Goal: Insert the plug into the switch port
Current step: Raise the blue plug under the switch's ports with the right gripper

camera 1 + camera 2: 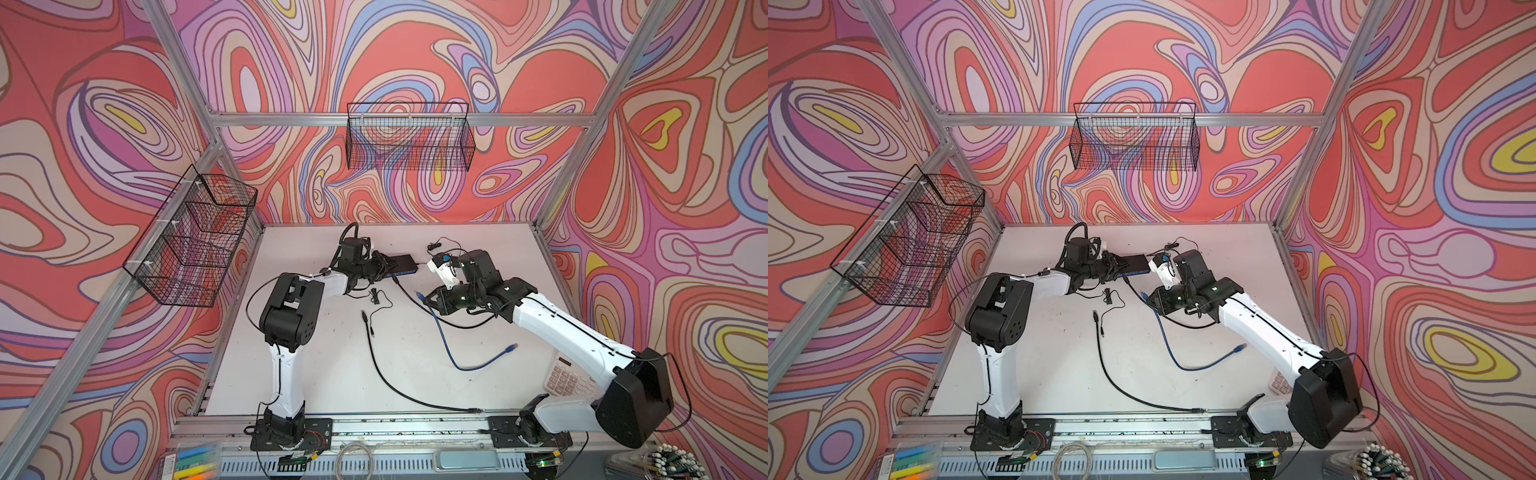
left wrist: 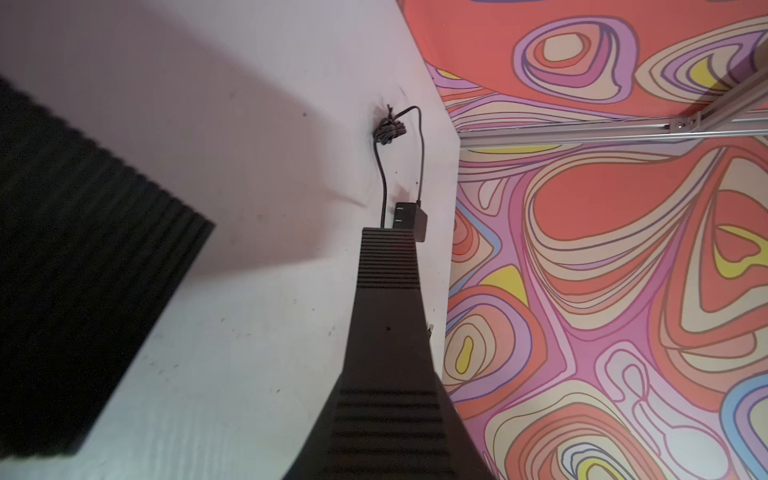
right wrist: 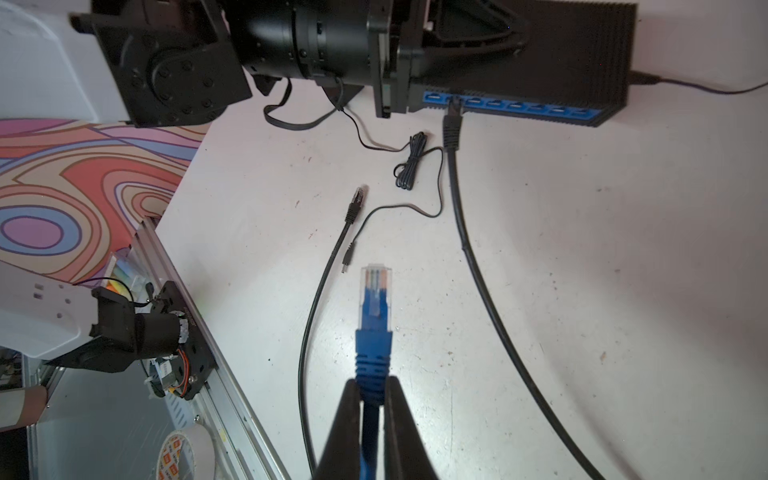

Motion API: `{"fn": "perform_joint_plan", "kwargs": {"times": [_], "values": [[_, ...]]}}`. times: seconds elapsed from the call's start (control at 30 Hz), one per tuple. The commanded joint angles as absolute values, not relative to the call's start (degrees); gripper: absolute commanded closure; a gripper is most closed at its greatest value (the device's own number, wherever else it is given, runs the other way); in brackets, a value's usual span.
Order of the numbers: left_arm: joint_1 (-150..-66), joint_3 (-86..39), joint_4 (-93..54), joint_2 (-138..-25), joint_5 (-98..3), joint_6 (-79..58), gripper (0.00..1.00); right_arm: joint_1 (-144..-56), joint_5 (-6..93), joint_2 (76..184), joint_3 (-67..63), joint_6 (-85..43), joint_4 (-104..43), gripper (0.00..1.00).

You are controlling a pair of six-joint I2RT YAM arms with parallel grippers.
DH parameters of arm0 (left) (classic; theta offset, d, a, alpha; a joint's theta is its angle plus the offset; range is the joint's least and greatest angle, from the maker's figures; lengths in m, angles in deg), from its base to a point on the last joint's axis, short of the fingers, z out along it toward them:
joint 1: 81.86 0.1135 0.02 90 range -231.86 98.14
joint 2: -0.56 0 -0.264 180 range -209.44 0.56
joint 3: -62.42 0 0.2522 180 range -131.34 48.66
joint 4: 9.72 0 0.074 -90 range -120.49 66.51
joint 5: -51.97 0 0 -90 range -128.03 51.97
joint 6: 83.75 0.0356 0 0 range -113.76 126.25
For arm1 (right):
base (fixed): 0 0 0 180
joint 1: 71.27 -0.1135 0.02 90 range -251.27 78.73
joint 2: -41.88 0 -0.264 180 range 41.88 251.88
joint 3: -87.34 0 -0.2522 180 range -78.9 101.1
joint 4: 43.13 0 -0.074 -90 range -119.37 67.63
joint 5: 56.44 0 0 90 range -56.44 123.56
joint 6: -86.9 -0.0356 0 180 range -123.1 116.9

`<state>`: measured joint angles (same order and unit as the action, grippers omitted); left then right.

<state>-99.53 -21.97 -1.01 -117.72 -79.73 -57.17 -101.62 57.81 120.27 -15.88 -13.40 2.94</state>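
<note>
Our right gripper point(image 3: 370, 388) pinches the blue plug point(image 3: 374, 303), nose aimed at the ports point(image 3: 536, 109) on the switch point(image 3: 582, 54) ahead, well apart; left gripper point(image 1: 385, 266) holds the switch.

Blue plug point(image 3: 375, 299), black switch point(image 3: 582, 50) with blue port strip point(image 3: 519, 107), white table point(image 3: 582, 249), swirling red-purple walls point(image 1: 415, 50)

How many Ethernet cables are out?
3: blue cable in the right fingers, black cable plugged into the switch, loose black cable mid-table. Others may be hidden.
</note>
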Motion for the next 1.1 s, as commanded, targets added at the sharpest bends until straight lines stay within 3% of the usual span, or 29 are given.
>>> {"fn": "perform_joint_plan", "kwargs": {"times": [0.0,0.63,1.07], "values": [[-98.9,-21.0,-0.3,-113.6,-81.9,-54.1,0.96,-101.3,53.8,121.4,-13.7,-11.0,6.4,1.0],[-98.4,-20.9,-9.5,-109.1,-88.8,-47.5,0.96,-94.5,46.2,135.1,8.7,7.3,21.8,1.0],[-98.4,-25.0,-33.7,-104.5,-92.0,-33.1,0.96,-93.4,38.9,143.1,23.4,16.2,26.1,1.0]]}}
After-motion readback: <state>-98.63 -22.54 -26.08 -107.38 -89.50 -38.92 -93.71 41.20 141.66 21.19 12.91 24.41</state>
